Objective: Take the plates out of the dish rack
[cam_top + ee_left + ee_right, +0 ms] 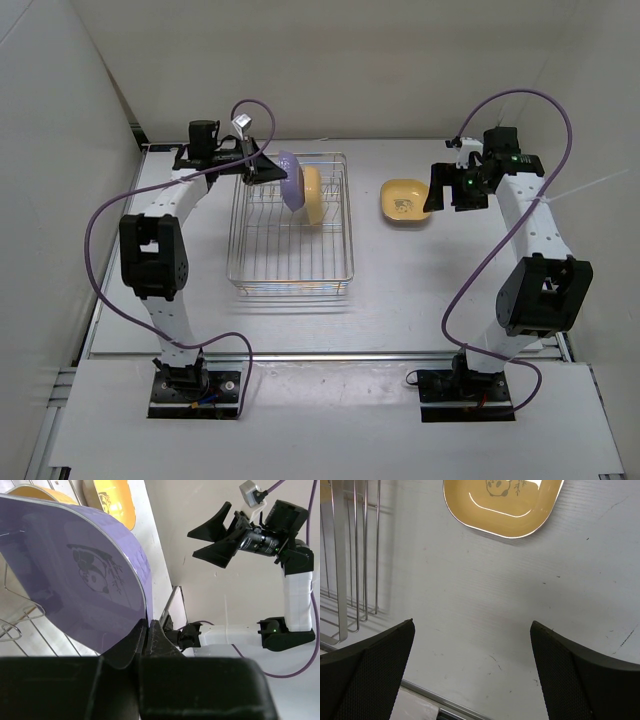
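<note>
**A thin grip on the purple plate, with a neighbour right beside it**

The left pincer [262, 168] is clamped shut on the rim of the purple plate [290, 180], pinching only a narrow strip of its edge. The plate stands nearly upright at the far end of the dish rack [349, 240]. From where I stand I cannot tell whether its lower edge is clear of the divider wires. A yellow plate [313, 195] stands in the rack just beside it, so close that the two overlap from above.

The risk, as I see it, is that small bite. The plate is smooth plastic and most of it hangs away from the jaws, so a quick swing could make it pivot or slide free and drop onto the wires. If it is carried sideways before it rises enough, it may snag a divider and tug the rack across the counter [400, 290], or tip the yellow neighbour over.

The right pincer [440, 190] hangs wide open and holds nothing, near a second yellow plate [405, 200] lying flat on the counter; a careless drop-off there could land on it
</note>
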Tool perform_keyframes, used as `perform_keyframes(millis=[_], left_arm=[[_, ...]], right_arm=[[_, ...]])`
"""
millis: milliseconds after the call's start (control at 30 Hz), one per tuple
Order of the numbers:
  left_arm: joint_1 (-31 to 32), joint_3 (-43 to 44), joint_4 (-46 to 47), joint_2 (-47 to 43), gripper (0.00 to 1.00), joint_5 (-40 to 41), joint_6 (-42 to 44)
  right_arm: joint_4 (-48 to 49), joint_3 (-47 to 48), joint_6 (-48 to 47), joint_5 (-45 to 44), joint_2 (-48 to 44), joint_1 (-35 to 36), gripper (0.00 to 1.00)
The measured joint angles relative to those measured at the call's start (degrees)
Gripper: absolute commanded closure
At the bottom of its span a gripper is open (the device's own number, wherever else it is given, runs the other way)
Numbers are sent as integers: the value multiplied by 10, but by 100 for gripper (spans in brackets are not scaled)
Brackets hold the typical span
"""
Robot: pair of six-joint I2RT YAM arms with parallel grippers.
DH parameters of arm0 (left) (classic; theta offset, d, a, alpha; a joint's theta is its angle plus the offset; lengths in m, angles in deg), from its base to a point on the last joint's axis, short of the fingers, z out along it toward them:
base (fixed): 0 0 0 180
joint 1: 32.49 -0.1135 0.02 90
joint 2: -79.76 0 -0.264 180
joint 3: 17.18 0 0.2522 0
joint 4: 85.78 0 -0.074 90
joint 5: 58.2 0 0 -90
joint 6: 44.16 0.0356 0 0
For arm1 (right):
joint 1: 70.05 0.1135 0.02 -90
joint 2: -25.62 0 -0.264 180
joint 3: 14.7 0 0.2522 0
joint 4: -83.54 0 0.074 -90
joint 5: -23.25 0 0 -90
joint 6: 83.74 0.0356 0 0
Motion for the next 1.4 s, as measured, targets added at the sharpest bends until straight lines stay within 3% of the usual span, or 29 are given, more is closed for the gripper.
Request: perform_keyframes(millis=[767,833,967,1100,1167,1233,1400], left_arm=[[-35,-4,27,-31,89,-8,-43],[-42,7,12,-35,89,-8,-32],[-50,109,-112,-35,89,23,68],[-19,339,-306,-7,89,152,266],[28,379,-354,-25,89,255,365],[106,324,-367,-79,89,386,473],[354,65,-365,-201,89,696,730]], right_arm=[[-6,-1,-2,0,0,2,1],[-7,-1,-2,0,0,3,1],[-10,-1,-2,0,0,5,1],[-23,9,-2,0,0,13,1],[-26,22,-2,3,0,17,1],[-27,34,-2,10,-2,22,1],[-37,52,-3,21,-25,30,2]])
